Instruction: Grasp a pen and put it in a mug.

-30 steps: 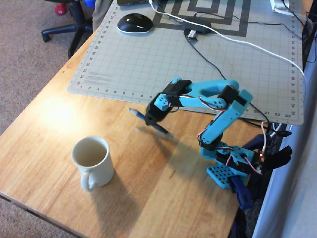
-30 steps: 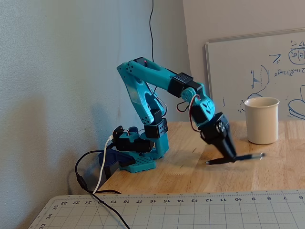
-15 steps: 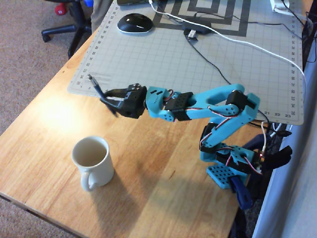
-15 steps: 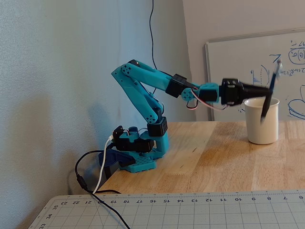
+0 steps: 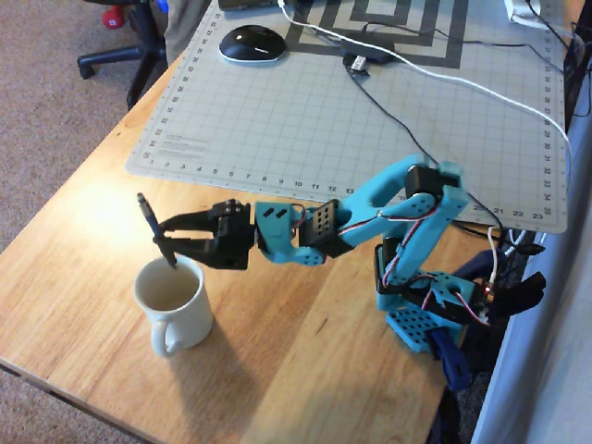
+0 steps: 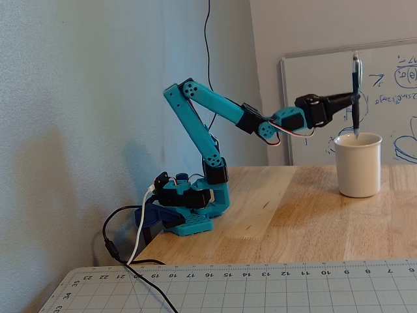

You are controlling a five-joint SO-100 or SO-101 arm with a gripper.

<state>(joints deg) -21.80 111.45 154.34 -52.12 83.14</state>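
The cream-white mug (image 5: 173, 301) (image 6: 358, 164) stands upright on the wooden table, its handle toward the near edge in the overhead view. A thin dark pen (image 5: 156, 229) (image 6: 356, 98) hangs nearly upright over the mug's rim, its lower tip at the opening. My gripper (image 5: 166, 237) (image 6: 352, 99) is shut on the pen around its middle, reaching out level from the teal arm.
A grey cutting mat (image 5: 351, 120) covers the far half of the table, with a black mouse (image 5: 251, 43) and cables (image 5: 435, 79) on it. The arm's base (image 5: 430, 310) sits at the table's right edge in the overhead view. A whiteboard (image 6: 352, 98) leans behind the mug.
The arm has swung the pen from over the mat's edge to above the mug. The pen has turned from tilted to nearly upright.
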